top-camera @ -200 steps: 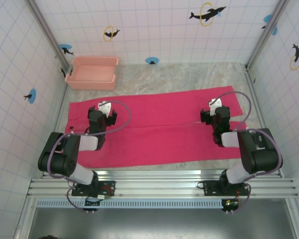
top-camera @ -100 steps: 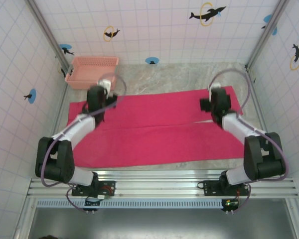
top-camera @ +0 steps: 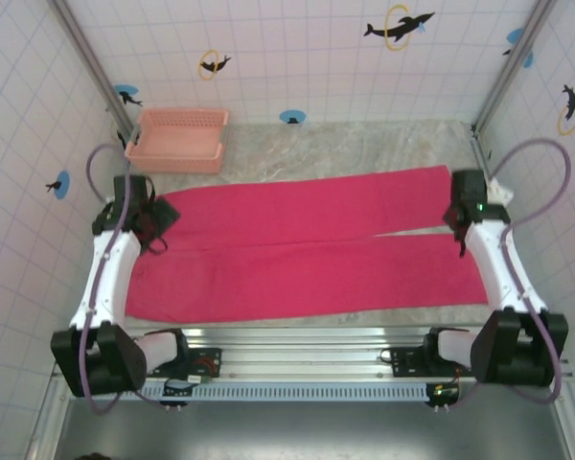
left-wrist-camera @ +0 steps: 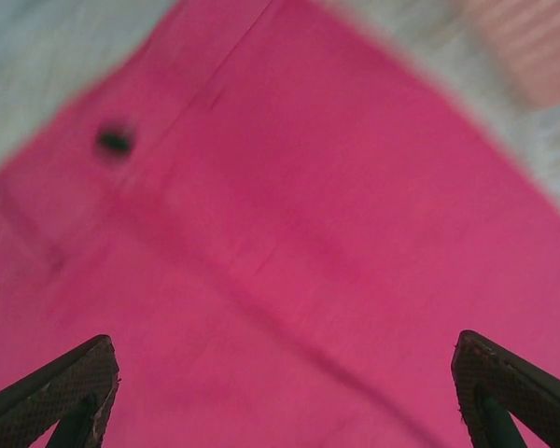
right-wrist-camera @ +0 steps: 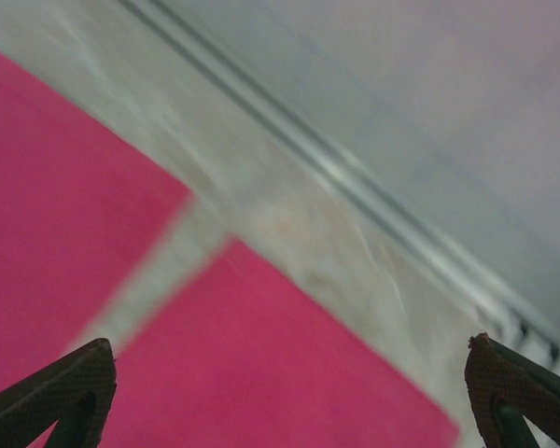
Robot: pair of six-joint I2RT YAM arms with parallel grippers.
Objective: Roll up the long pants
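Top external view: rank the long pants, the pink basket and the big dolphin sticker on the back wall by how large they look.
1. long pants, by far the largest.
2. basket, clearly smaller.
3. dolphin sticker, smallest, though it sits farther back.

Left hand (left-wrist-camera: 280, 341), right hand (right-wrist-camera: 287, 341): agape.
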